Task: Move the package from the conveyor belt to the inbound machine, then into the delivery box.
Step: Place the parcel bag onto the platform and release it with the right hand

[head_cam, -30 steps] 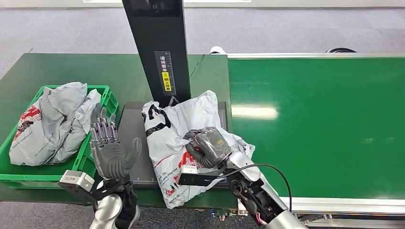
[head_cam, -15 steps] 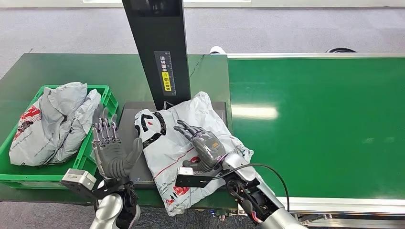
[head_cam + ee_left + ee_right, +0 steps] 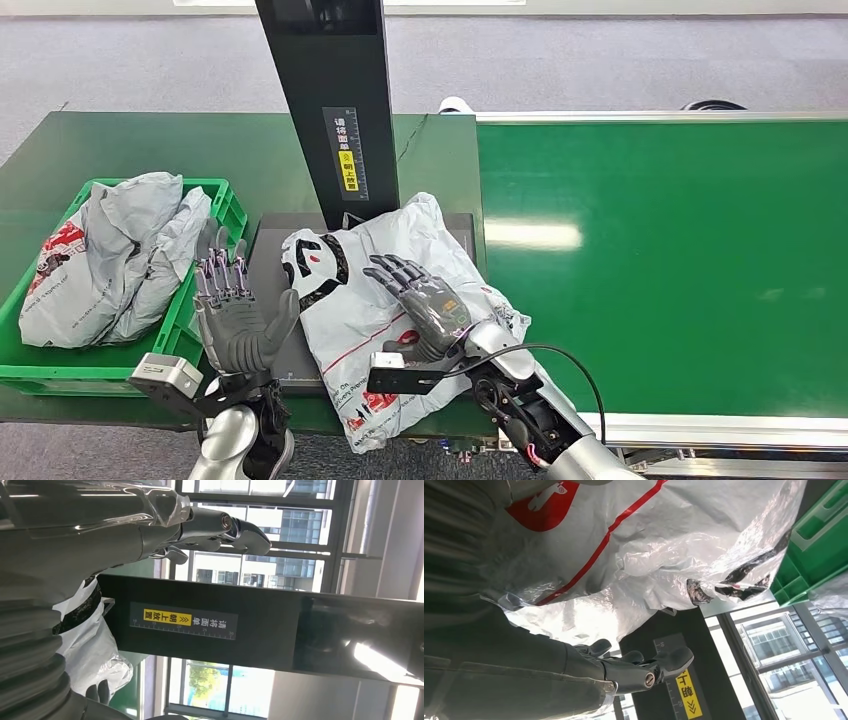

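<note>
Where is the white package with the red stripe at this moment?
In the head view, the white package lies on the dark tray of the inbound machine, at the foot of its black column, between the green box and the conveyor belt.

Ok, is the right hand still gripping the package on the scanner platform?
No. The right hand lies open, fingers spread, over the package, which rests flat on the platform.

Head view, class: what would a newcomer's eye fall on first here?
The crumpled white package lying on the dark scanner platform, with the right hand spread open above it. Next, the black scanner column rising behind, and the green crate of grey bags at left beside the open left hand.
</note>
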Robot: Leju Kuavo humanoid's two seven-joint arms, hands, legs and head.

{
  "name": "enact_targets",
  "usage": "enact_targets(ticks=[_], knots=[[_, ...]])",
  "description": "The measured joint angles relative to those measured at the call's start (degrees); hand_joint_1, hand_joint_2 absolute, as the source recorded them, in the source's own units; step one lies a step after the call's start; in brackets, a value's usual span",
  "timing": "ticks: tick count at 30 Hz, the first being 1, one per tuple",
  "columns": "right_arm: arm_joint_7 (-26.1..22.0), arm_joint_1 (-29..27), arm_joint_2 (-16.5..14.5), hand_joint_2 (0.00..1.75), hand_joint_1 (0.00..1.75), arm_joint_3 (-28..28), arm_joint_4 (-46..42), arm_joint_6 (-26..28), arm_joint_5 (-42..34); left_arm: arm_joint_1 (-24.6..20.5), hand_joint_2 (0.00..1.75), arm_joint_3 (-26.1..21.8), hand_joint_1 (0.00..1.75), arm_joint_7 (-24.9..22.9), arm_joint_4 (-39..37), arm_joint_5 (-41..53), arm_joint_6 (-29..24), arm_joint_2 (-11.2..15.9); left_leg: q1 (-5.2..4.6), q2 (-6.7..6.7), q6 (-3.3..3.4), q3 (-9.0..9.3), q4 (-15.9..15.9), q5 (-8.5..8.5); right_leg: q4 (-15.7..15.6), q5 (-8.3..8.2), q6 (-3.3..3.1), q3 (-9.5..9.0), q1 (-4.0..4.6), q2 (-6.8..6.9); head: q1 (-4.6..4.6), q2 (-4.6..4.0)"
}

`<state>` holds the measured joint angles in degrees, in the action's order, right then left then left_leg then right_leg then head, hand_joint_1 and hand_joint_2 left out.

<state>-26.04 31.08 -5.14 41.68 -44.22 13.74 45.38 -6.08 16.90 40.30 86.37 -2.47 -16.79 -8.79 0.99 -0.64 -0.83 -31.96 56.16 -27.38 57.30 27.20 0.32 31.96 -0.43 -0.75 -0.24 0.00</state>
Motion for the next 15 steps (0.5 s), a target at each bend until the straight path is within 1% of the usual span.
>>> enact_targets(ticks=[3,7,11,13,15], knots=[[-2.6,-0.1,0.0,1.75,0.00,-0.3,-0.2,0.8,-3.2,-0.1,1.75,0.0,0.00,0.0,0.0,-0.1,0.0,0.0,0.00,0.00,0.00,0.01,0.0,0.00,0.0,0.00,0.00,0.00,0.00,0.00,0.00,0.01],[-7.1,-1.2,0.0,1.75,0.00,-2.2,-2.6,3.0,-9.9,-0.4,1.75,0.3,0.00,0.0,-0.4,-0.4,-0.2,0.0,0.00,0.00,0.00,0.01,0.0,0.00,0.0,0.00,0.00,0.01,0.00,0.00,-0.01,0.00],[-9.0,-3.3,0.0,1.75,0.00,-5.1,-6.2,5.7,-16.0,-1.0,1.75,0.9,0.00,0.0,-1.1,-0.5,-0.4,0.0,0.00,0.00,0.00,0.01,0.0,0.00,0.0,0.00,0.00,0.02,0.00,0.00,-0.01,0.00],[-10.2,-5.3,-0.2,1.75,0.00,-7.3,-8.3,5.2,-22.2,-1.3,1.75,1.3,0.00,0.0,-1.6,-0.3,-0.1,0.0,0.00,-0.01,0.00,0.01,0.0,0.00,0.0,0.01,0.00,0.03,0.00,0.02,-0.01,0.00],[-11.3,-8.2,-0.6,1.75,0.00,-10.5,-11.1,3.0,-30.5,-1.4,1.75,1.9,0.00,0.0,-2.2,0.3,0.4,0.0,0.00,-0.04,0.00,-0.02,0.0,-0.01,0.0,0.01,0.01,0.03,0.00,0.04,-0.01,0.00]])
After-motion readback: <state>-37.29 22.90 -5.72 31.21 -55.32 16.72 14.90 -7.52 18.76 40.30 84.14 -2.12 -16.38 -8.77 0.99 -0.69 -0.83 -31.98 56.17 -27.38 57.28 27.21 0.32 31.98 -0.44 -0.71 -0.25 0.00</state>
